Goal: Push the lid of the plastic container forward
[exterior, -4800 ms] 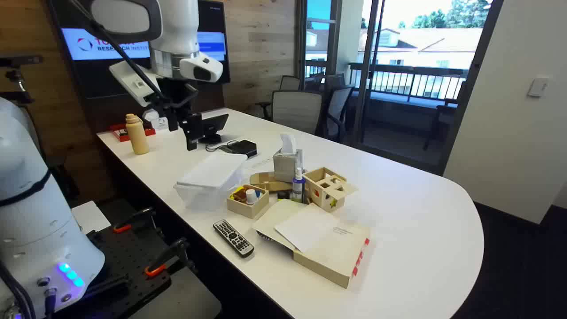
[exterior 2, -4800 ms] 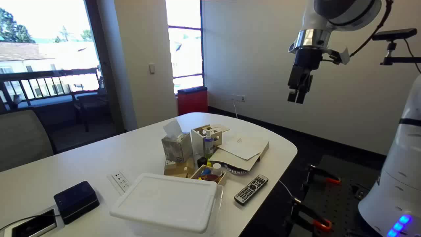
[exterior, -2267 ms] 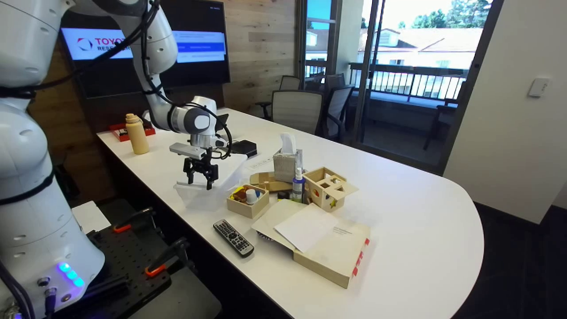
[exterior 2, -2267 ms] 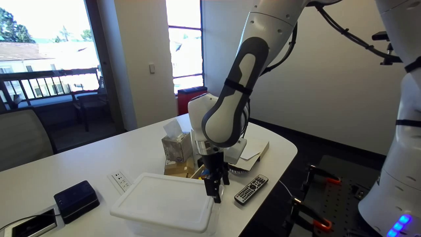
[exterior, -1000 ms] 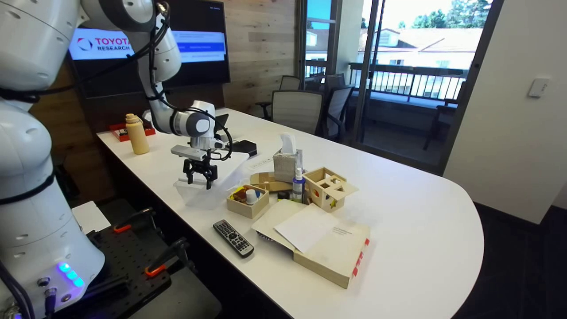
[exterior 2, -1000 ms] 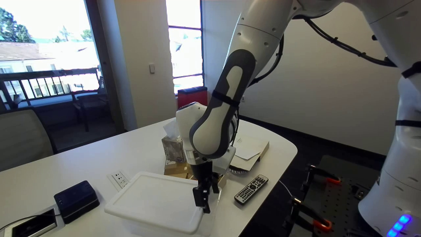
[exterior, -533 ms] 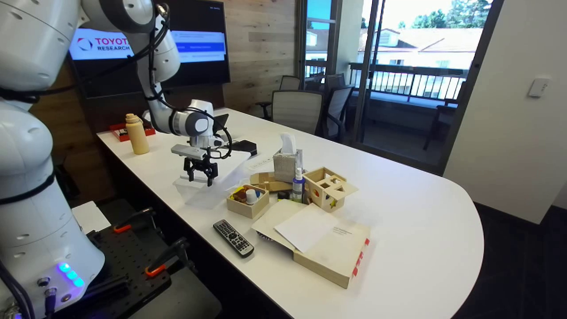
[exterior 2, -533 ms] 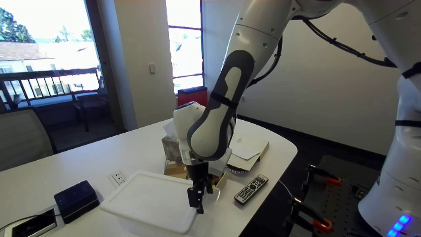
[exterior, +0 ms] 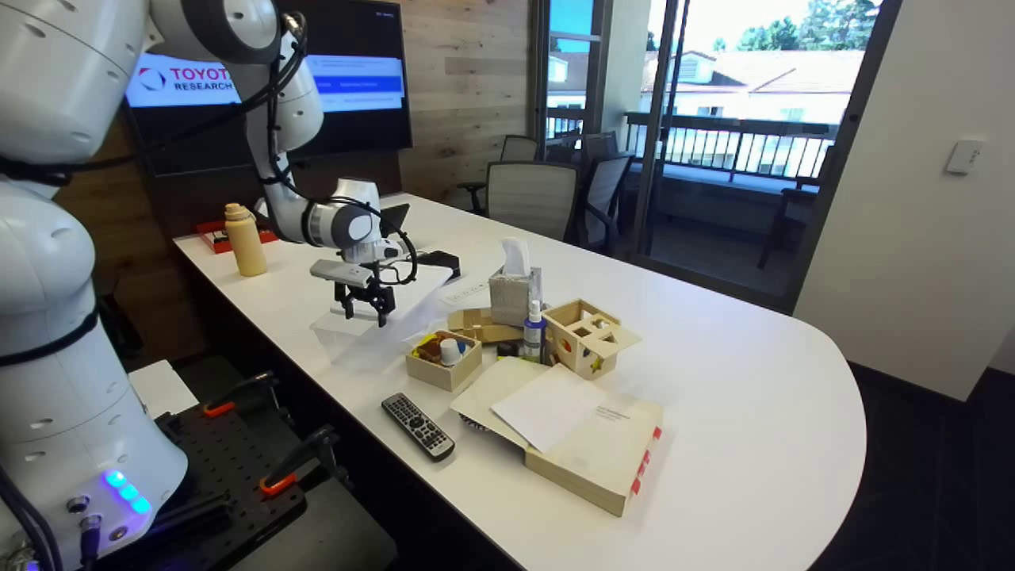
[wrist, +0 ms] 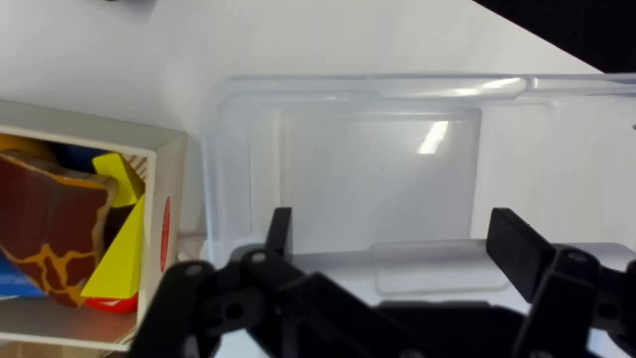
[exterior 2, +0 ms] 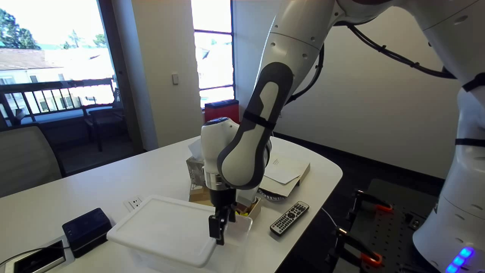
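The lid [exterior 2: 163, 227] is a whitish flat rectangular panel. It lies shifted across the plastic container, with its far part past the container's far side; it is partly hidden behind my gripper in an exterior view [exterior: 412, 289]. The clear container [exterior 2: 240, 235] stands on the table, its robot-side end uncovered; its rim [wrist: 298, 78] and bare floor show in the wrist view. My gripper [exterior 2: 226, 231] points down at the lid's robot-side edge, fingers wide apart, with nothing clasped between them; it also shows in the wrist view [wrist: 392, 223]. Exact finger contact with the lid is hard to tell.
A wooden box of toy blocks [exterior: 442, 365] stands close beside the container. A black device [exterior 2: 87, 231] sits near the lid's far side. A tissue box [exterior: 511, 297], a remote [exterior: 418, 426], an open book [exterior: 595, 452] and a yellow bottle [exterior: 244, 242] are also on the table.
My gripper has come down from high up to the lid's near edge and moved away from the robot base. The lid has slid the same way, uncovering the container's near end.
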`<state>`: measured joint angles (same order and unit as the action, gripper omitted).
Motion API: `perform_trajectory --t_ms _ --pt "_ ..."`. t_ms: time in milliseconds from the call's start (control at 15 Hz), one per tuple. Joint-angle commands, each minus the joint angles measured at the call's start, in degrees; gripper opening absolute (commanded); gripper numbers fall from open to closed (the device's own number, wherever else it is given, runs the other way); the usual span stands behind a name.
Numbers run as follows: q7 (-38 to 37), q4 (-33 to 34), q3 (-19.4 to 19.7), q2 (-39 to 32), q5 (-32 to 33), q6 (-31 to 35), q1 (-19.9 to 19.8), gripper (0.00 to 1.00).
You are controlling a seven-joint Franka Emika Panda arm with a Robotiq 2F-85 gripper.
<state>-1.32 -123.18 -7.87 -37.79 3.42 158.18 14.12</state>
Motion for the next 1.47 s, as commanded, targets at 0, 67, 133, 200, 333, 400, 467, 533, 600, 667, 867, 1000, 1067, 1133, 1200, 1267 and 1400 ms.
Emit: perform_trajectory --t_ms 0,67,133,200,333,400,467,533,600,667,867,1000,1067,1133,1200,1267,1400 --pt "0.7 0.2 0.2 -1.2 0.7 4.2 0.0 1.00" --pt "0.7 0.1 0.2 -1.4 0.6 5.4 0.0 1.00" --pt "0.7 0.1 0.2 -1.6 0.6 6.6 0.1 1.00" --pt "0.7 0.1 0.2 -1.8 0.6 7.7 0.1 1.00" --pt "0.8 0.1 0.2 -2.1 0.7 9.5 0.2 1.00" --pt "0.9 0.2 0.2 -2.3 0.7 10.3 0.3 1.00" --pt "0.9 0.3 0.3 -2.5 0.7 11.1 0.3 1.00" --pt "1.0 0.2 0.3 -2.6 0.8 12.0 0.5 1.00" --pt "1.0 0.2 0.4 -2.7 0.8 12.8 0.5 1.00" --pt "1.0 0.2 0.4 -2.8 0.9 13.5 0.7 1.00" --pt "1.1 0.3 0.6 -3.2 1.2 15.6 1.0 1.00" --pt "1.2 0.5 0.7 -3.5 1.3 16.8 1.3 1.00" --pt "1.2 0.6 0.7 -3.6 1.4 17.4 1.5 1.00" --pt "1.2 0.6 0.8 -3.7 1.4 18.0 1.7 1.00" --pt "1.2 0.6 0.9 -3.7 1.4 18.8 1.9 1.00" --pt "1.1 0.7 1.1 -3.8 1.5 19.7 2.3 1.00" --pt "1.2 0.8 1.4 -4.0 1.5 21.1 2.7 1.00"
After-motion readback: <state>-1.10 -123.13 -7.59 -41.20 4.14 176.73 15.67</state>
